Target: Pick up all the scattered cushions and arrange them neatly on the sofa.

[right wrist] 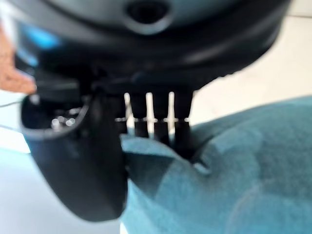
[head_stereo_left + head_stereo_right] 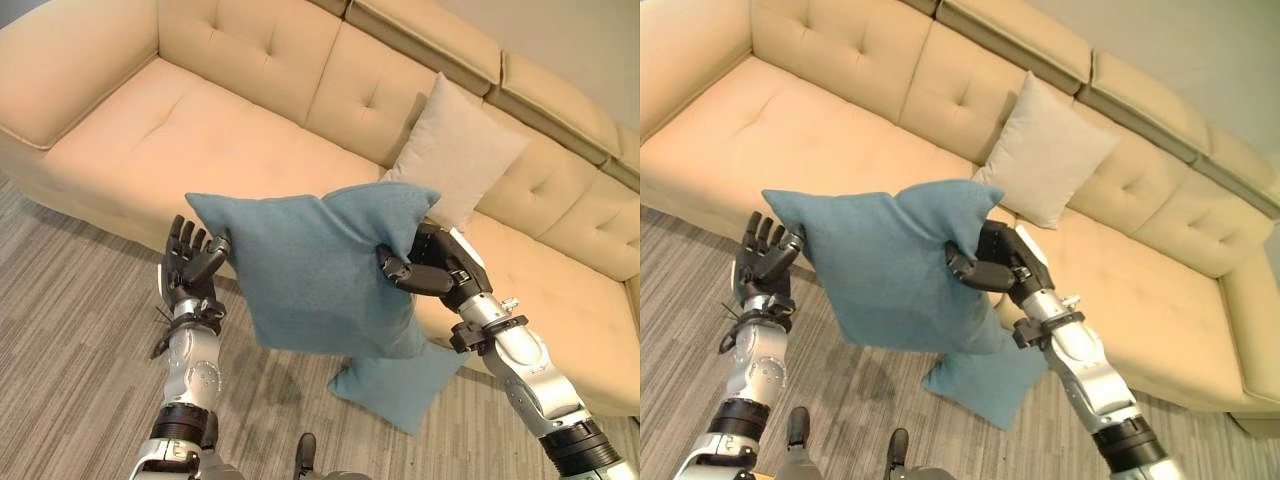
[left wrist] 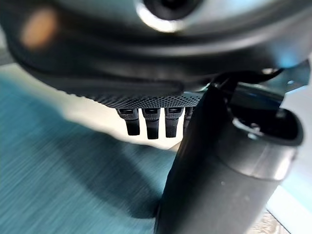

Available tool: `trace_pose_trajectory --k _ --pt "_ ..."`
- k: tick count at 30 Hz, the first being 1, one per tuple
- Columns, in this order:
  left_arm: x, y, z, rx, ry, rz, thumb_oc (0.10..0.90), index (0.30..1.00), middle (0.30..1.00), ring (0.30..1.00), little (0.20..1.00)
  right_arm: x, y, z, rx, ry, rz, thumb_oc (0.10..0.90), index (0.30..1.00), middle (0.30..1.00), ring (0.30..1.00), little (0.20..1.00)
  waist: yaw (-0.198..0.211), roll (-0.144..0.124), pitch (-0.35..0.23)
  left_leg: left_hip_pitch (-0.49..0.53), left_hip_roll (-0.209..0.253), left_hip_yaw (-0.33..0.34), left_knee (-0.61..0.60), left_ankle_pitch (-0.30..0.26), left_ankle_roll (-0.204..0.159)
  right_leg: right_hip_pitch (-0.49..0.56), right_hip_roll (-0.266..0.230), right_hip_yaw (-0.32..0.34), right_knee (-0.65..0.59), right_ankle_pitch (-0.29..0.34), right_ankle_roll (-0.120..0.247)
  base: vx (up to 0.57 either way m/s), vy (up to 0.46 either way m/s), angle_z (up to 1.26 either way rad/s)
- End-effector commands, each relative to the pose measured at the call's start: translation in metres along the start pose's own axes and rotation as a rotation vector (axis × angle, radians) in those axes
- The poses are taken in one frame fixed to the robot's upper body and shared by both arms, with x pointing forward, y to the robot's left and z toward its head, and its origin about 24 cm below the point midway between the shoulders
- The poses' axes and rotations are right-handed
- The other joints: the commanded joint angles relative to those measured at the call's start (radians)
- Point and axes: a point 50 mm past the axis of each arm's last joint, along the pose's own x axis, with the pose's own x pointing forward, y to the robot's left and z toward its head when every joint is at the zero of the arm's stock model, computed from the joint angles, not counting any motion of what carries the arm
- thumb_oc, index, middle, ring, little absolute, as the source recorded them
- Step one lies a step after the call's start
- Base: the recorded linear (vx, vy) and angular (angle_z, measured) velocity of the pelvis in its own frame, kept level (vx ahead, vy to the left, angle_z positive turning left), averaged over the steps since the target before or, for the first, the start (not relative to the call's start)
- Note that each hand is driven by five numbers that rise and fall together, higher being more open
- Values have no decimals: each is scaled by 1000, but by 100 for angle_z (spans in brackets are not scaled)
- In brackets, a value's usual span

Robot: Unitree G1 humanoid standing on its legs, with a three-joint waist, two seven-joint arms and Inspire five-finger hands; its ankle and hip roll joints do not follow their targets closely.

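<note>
Right hand (image 2: 432, 268) pinches the teal cushion (image 2: 315, 268) aloft; left hand (image 2: 190, 262) spread beside it

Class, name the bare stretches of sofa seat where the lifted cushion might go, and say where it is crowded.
The sofa seat is bare between the armrest and the beige cushion. It is crowded near the right hand, where the held teal cushion hangs above the floor cushion.

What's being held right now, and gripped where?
The right hand pinches the raised blue cushion at its right edge; the left hand, fingers straight, touches its left corner.
</note>
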Motion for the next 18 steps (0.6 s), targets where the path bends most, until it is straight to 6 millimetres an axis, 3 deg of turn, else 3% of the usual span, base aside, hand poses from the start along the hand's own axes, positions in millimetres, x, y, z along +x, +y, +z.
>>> trace_pose_trajectory --k 1,5,12,13,14,15,18 --pt "-2 -17 -15 92 77 -202 800 900 900 900 900 12 1 59 102 -348 18 400 300 300 300 300 -1 11 -225 55 59 6 4 -144 -36 -83 -27 0 93 -18 68 -5 32 -1" --pt "-11 -7 -42 185 235 -235 800 900 900 900 900 17 9 69 127 -375 94 400 300 300 300 300 -11 29 -235 59 57 12 5 -145 -34 -86 -29 5 97 -18 69 0 37 -1" --pt "-20 -13 -62 144 370 -361 800 900 900 900 900 19 22 67 192 -336 220 400 300 300 300 300 -23 45 -249 68 52 22 4 -147 -32 -85 -32 16 95 -16 72 1 24 -2" --pt "-22 -18 -66 125 395 -389 607 611 611 611 611 18 25 66 191 -325 241 400 300 300 300 300 -24 46 -251 69 53 22 4 -147 -32 -84 -33 16 95 -17 72 10 26 -13" --pt "-23 -19 -68 114 401 -397 554 531 531 531 531 18 25 64 197 -313 247 400 300 300 300 300 -25 46 -253 70 52 22 4 -147 -32 -83 -34 16 95 -17 72 8 13 -15" --pt "-24 -22 -72 94 412 -405 400 300 300 300 300 18 26 60 213 -300 249 400 300 300 300 300 -26 47 -255 70 51 21 3 -147 -33 -82 -35 15 94 -17 72 3 10 -11" --pt "-28 -35 -83 15 433 -415 400 300 300 300 300 17 32 52 253 -270 254 400 300 300 300 300 -29 50 -261 74 49 20 3 -148 -32 -80 -37 15 96 -18 72 -1 5 -4"
